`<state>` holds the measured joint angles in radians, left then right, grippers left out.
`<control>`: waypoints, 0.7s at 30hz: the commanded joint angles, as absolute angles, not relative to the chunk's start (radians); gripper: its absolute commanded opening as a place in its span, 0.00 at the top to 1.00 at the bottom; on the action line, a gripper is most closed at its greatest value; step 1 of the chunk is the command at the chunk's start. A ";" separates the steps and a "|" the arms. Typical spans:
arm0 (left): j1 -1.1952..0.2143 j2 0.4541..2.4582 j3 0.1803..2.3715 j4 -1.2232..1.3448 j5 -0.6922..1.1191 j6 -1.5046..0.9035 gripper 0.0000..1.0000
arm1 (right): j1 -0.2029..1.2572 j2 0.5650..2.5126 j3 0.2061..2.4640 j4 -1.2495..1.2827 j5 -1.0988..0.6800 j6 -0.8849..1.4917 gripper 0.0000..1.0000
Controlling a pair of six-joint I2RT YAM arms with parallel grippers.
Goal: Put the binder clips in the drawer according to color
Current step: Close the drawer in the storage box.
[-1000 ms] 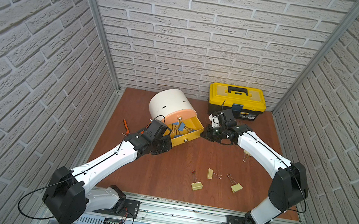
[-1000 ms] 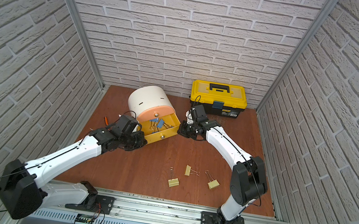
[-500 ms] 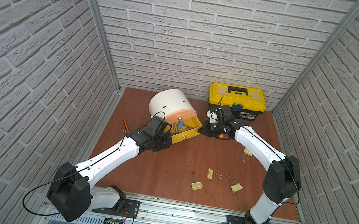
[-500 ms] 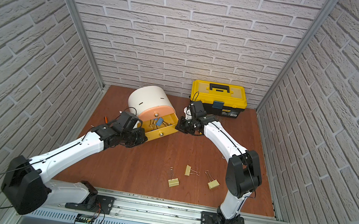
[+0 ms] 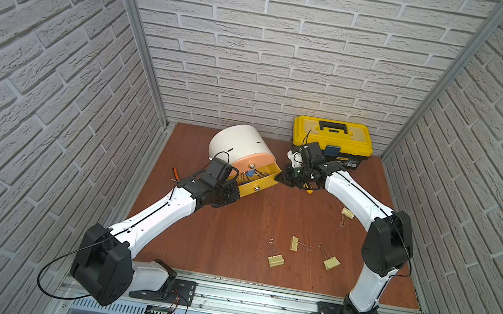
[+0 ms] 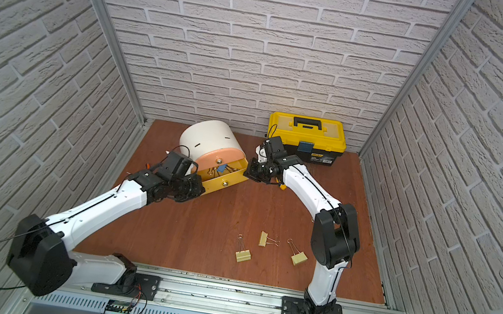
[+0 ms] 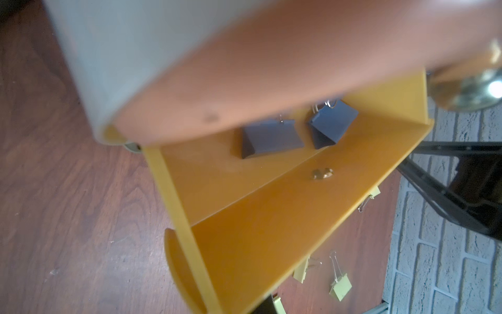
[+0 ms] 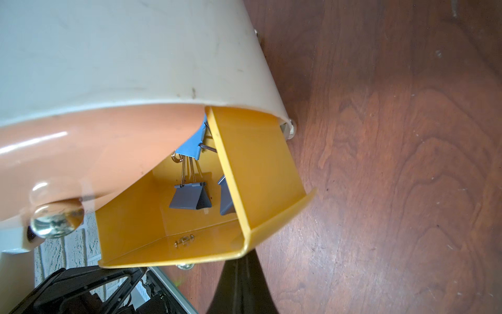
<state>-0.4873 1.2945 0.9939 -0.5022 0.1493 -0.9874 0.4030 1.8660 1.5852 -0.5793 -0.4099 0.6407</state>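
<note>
Blue binder clips [image 8: 190,196] inside open yellow drawer [image 5: 259,181]; yellow clips [image 5: 276,260] on table.

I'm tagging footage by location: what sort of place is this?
Probably a robot test cell, not a real room: brick-patterned panels in a metal frame enclose a small wooden tabletop, and two arms are bolted to a rail.

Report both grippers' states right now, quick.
Left gripper: shut, nothing visibly held, beside the open yellow drawer.
Right gripper: shut, nothing visibly held, at the drawer's other end.
</note>
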 commanded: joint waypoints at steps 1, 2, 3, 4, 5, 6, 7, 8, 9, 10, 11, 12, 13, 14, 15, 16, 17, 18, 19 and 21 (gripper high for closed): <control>-0.472 1.311 1.029 -0.483 0.157 -0.960 1.00 | 0.397 1.889 1.629 -0.551 -0.429 0.647 0.98; -0.470 1.313 1.030 -0.482 0.156 -0.960 1.00 | 0.396 1.895 1.636 -0.551 -0.430 0.647 0.98; -0.468 1.316 1.032 -0.479 0.156 -0.960 1.00 | 0.396 1.902 1.643 -0.551 -0.432 0.649 0.98; -0.468 1.318 1.034 -0.478 0.158 -0.960 1.00 | 0.395 1.909 1.651 -0.553 -0.434 0.651 0.98; -0.465 1.322 1.036 -0.477 0.156 -0.959 1.00 | 0.395 1.913 1.656 -0.554 -0.435 0.650 0.98; -0.464 1.324 1.037 -0.477 0.157 -0.957 1.00 | 0.395 1.919 1.663 -0.553 -0.434 0.650 0.98; -0.463 1.328 1.041 -0.477 0.156 -0.956 1.00 | 0.394 1.924 1.668 -0.551 -0.438 0.653 0.98; -0.462 1.329 1.042 -0.477 0.157 -0.955 1.00 | 0.394 1.929 1.674 -0.552 -0.439 0.653 0.98; -0.459 1.332 1.042 -0.476 0.157 -0.954 1.00 | 0.394 1.935 1.679 -0.551 -0.440 0.655 0.98; -0.458 1.334 1.042 -0.476 0.158 -0.953 1.00 | 0.394 1.941 1.686 -0.552 -0.443 0.656 0.98; -0.457 1.336 1.042 -0.476 0.158 -0.953 1.00 | 0.394 1.946 1.690 -0.551 -0.445 0.657 0.98; -0.454 1.335 1.043 -0.475 0.158 -0.953 1.00 | 0.394 1.953 1.699 -0.552 -0.446 0.658 0.98; -0.452 1.337 1.042 -0.474 0.159 -0.951 1.00 | 0.393 1.960 1.706 -0.552 -0.448 0.658 0.98; -0.451 1.337 1.043 -0.474 0.158 -0.951 1.00 | 0.392 1.965 1.713 -0.554 -0.451 0.659 0.98; -0.447 1.340 1.044 -0.474 0.158 -0.951 1.00 | 0.393 1.971 1.720 -0.554 -0.451 0.659 0.98; -0.445 1.342 1.046 -0.474 0.159 -0.949 1.00 | 0.392 1.971 1.726 -0.554 -0.453 0.661 0.98; -0.443 1.343 1.049 -0.474 0.158 -0.947 1.00 | 0.393 1.971 1.732 -0.555 -0.455 0.661 0.98; -0.440 1.345 1.051 -0.474 0.158 -0.946 1.00 | 0.391 1.986 1.739 -0.555 -0.456 0.661 0.98; -0.437 1.347 1.054 -0.476 0.157 -0.944 1.00 | 0.391 2.004 1.745 -0.557 -0.457 0.662 0.98; -0.434 1.350 1.057 -0.476 0.155 -0.942 1.00 | 0.391 2.012 1.755 -0.557 -0.460 0.664 0.98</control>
